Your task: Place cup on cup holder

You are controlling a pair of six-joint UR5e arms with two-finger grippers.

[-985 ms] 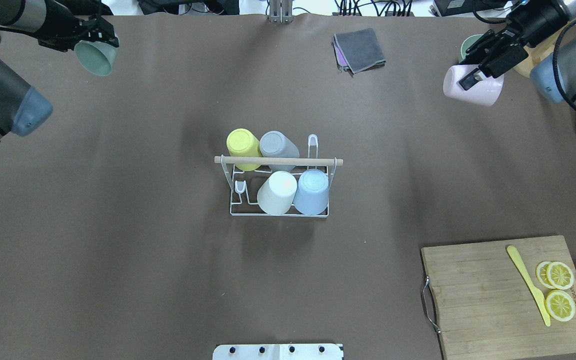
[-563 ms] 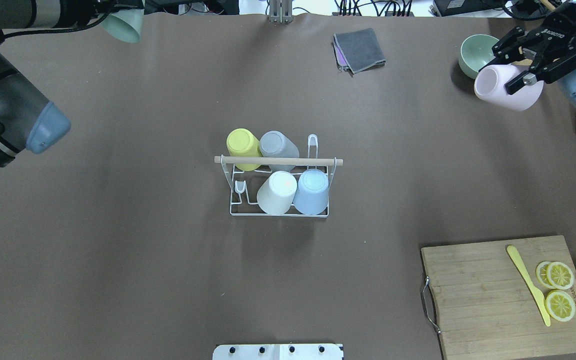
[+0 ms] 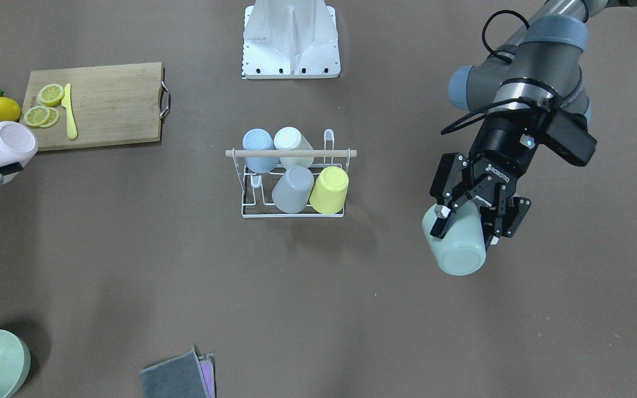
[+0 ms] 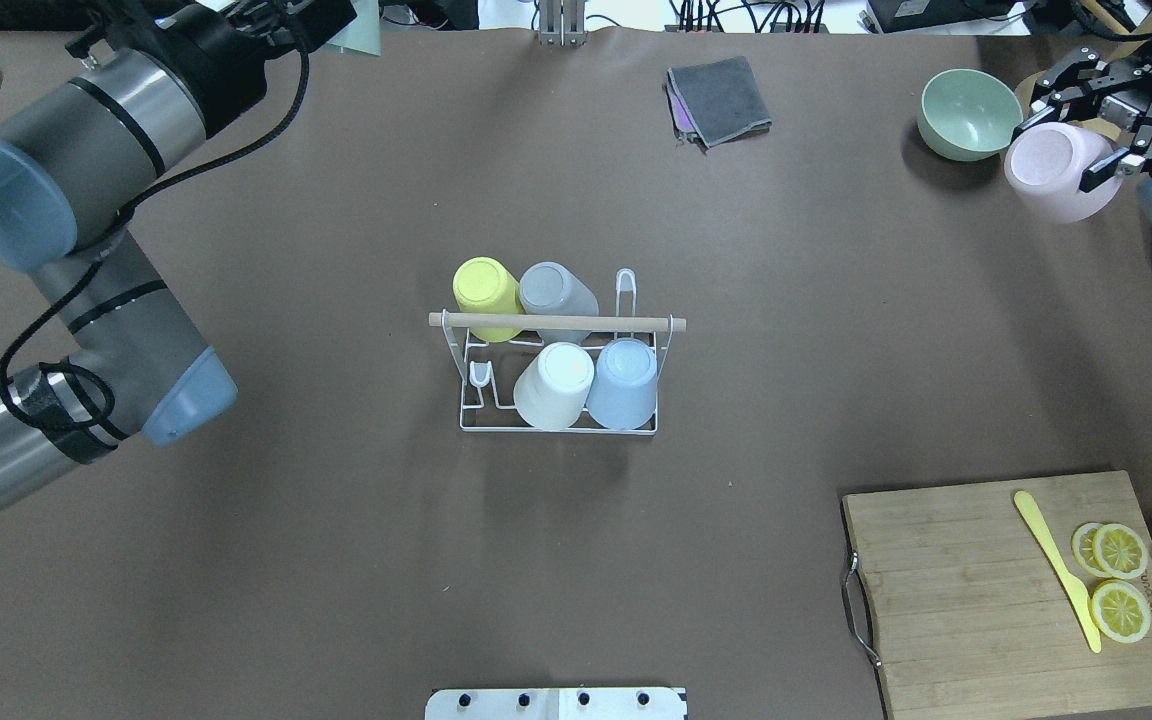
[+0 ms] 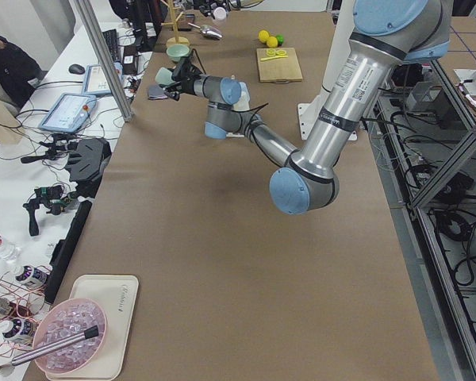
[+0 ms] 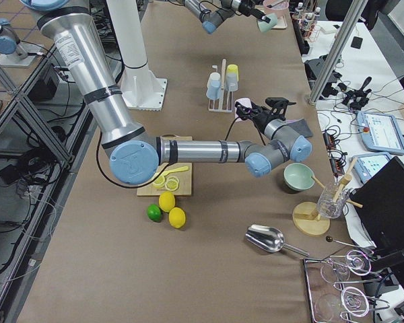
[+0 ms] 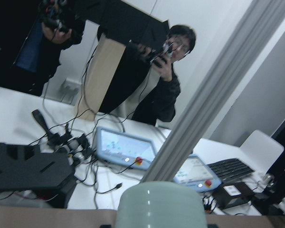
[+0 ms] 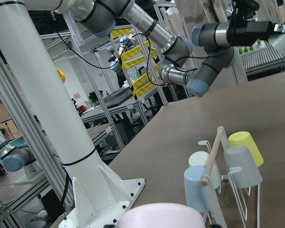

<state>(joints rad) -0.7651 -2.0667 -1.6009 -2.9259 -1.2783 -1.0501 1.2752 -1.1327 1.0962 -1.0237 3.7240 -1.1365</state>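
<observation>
Right now both claws are loaded. The left claw [image 3: 470, 225] is clenched across the sides of a mint-green cup [image 3: 458, 251]. It holds the cup off the surface [image 3: 130, 249] at the right of the front-facing view, right of and slightly below the cup holder [image 3: 291, 153]. The right claw [image 4: 1071, 148] grasps a pink cup [image 4: 1051, 172] at the upper right of the overhead view, just beside a green bowl [image 4: 966, 112] and well apart from the rack.

The cup holder stands mid-surface with four cups [image 4: 556, 385] already upended on it. Two places show bare in the overhead view: the lower-left prong [image 4: 479, 375] and the upper-right prong [image 4: 624, 290].

Judging by both fixed views, the left arm is the nearer. The lower-left prong lies on its side of the rack, so the green cup looks likelier to go first. That cup's long axis is tilted, with what looks like its closed end toward the lower edge of the front view. Before lowering, the axis would need to line up with the prong, mouth leading. The wooden rod [image 4: 636, 322] crosses above the rows, so the approach should come in beside it.
</observation>
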